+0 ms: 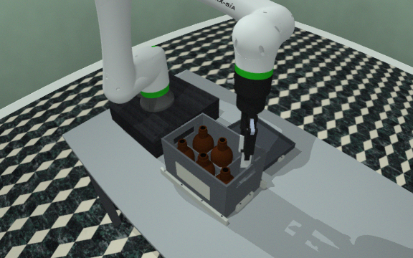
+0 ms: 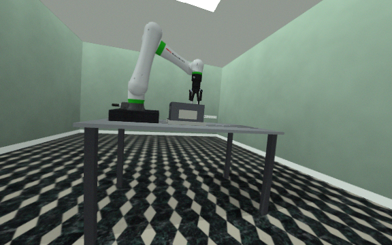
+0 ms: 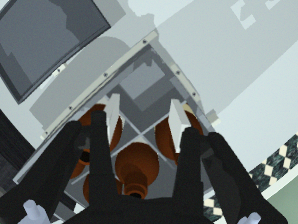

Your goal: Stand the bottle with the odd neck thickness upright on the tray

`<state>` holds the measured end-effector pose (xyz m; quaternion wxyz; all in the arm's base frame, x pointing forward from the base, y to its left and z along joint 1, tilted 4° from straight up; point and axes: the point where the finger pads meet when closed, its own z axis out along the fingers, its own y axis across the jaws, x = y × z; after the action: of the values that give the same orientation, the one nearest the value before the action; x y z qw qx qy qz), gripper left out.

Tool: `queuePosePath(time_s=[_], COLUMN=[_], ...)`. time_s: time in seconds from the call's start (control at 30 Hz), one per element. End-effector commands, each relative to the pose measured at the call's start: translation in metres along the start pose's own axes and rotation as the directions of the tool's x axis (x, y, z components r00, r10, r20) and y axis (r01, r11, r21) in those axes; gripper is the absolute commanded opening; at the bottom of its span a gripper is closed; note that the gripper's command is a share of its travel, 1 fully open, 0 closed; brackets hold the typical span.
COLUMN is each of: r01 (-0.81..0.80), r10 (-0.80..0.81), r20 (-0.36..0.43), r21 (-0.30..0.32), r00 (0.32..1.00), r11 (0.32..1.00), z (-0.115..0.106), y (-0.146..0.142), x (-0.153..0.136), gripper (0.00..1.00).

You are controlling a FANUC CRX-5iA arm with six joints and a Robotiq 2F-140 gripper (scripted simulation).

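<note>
Five brown bottles (image 1: 221, 155) (image 3: 136, 162) stand upright in the grey crate (image 1: 218, 201) (image 2: 174, 113) (image 3: 145, 102), each with a round-shouldered body drawing in to a short neck and a dark, open mouth. Their surface is a dull reddish brown. Which neck is the thicker or thinner one cannot be told, but all five bottles are in the crate. The crate is a straight-sided box with thin dividers and a pale rectangular panel (image 1: 192, 180) (image 2: 188, 114) on its near left side. Pale, narrow strips (image 1: 192, 195) (image 3: 105, 75) dotted with dark spots run along its foot.

The gripper (image 1: 245, 158) (image 2: 194, 102) (image 3: 144, 108) points down over the crate's right part, its black fingers partly open and their flat white pads (image 3: 114, 112) apart, with nothing held between them. Whether the pads touch any bottle is unclear.

Beyond the crate, to the far right, the shallow dark grey tray (image 1: 279, 137) (image 3: 45, 35) lies flat with a low raised rim, and no bottle stands on it. The smooth white arm (image 1: 117, 46) (image 2: 145, 61), with green bands, rises from a black block (image 1: 196, 97) (image 2: 135, 116) with a faint grain, on the plain grey table (image 1: 120, 154) (image 2: 179, 127).
</note>
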<state>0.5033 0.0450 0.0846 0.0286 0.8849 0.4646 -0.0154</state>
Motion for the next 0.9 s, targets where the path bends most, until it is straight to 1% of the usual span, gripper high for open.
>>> queuePosePath(time_s=[0.0, 0.87], r01=[0.0, 0.0], r10=[0.0, 0.0], r20=[-0.001, -0.001], r21=[-0.002, -0.002], r00=[1.0, 1.0], r11=[1.0, 1.0], z=[0.0007, 0.0031], y=[0.0005, 0.0005], x=[0.0003, 0.0003], gripper=[0.44, 0.44])
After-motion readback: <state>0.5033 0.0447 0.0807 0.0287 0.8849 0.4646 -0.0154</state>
